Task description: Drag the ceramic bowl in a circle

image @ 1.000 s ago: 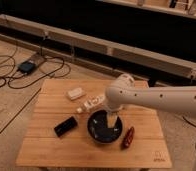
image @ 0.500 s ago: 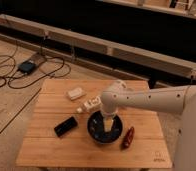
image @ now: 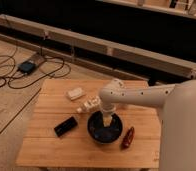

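Observation:
The ceramic bowl [image: 104, 129] is a large round glossy black bowl with a dark bluish inside, sitting on the wooden table [image: 46, 145] right of centre. My white arm [image: 141, 96] reaches in from the right and bends down over the bowl. My gripper [image: 108, 120] points down into the bowl, near its far inner wall.
A flat black rectangular box [image: 65, 126] lies left of the bowl. A white object [image: 75, 93] and a small white item [image: 89, 105] lie behind the bowl. A red object [image: 128, 136] lies right of it. Cables and a device [image: 27, 66] lie on the floor at left.
My arm has swung nearer the camera and now fills the right side of the view. The gripper has moved lower, and the bowl has stayed in place on the table.

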Robot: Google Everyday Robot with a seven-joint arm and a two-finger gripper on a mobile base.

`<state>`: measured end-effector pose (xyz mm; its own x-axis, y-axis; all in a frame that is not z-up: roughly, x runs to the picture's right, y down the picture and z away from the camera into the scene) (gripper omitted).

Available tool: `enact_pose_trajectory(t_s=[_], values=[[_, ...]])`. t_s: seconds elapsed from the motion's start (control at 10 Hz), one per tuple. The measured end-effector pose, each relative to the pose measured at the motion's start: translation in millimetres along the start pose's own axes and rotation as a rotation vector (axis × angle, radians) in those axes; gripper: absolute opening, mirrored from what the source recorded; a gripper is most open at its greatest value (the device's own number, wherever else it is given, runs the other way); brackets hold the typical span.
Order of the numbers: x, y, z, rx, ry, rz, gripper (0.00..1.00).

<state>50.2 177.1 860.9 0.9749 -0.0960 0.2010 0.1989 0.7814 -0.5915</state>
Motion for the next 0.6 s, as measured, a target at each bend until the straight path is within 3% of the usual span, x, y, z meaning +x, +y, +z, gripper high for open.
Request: enact_pose_trajectory(t_s=[0.4, 0.6], values=[[5.6, -8.4, 0.1, -0.028, -0.009, 0.003, 0.09], [-2.9, -19.5, -11.1, -0.023, -0.033, 0.004, 0.00]])
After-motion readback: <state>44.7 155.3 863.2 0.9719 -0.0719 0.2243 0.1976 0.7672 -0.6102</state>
